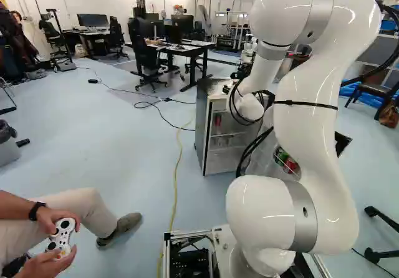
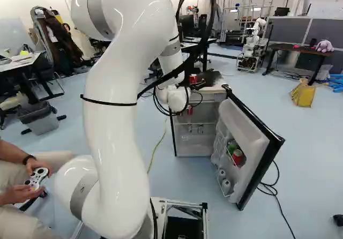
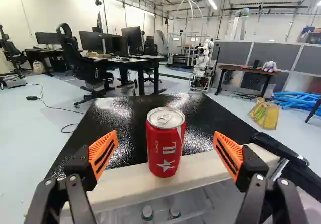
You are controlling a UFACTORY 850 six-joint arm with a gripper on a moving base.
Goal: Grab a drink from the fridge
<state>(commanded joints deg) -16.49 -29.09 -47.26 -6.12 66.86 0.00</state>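
Right base view: the red soda can point(image 2: 193, 79) stands atop the fridge point(image 2: 194, 149). Wrist view: my pincer point(image 3: 165, 136) is open, can lined up between its pads point(image 3: 104, 151); for the likely grasp, centre it, then close evenly.

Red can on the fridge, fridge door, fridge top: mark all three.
Red can point(image 3: 164, 152): wrist view, body below its lid.
Fridge door point(image 2: 244, 127): right base view, white inner side.
Fridge top point(image 3: 138, 103): wrist view, black surface beyond the can.

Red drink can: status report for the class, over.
Gripper open. Red drink can upright, ungripped, at front edge of fridge top. Fridge door open. Nothing seen between fingers and can.
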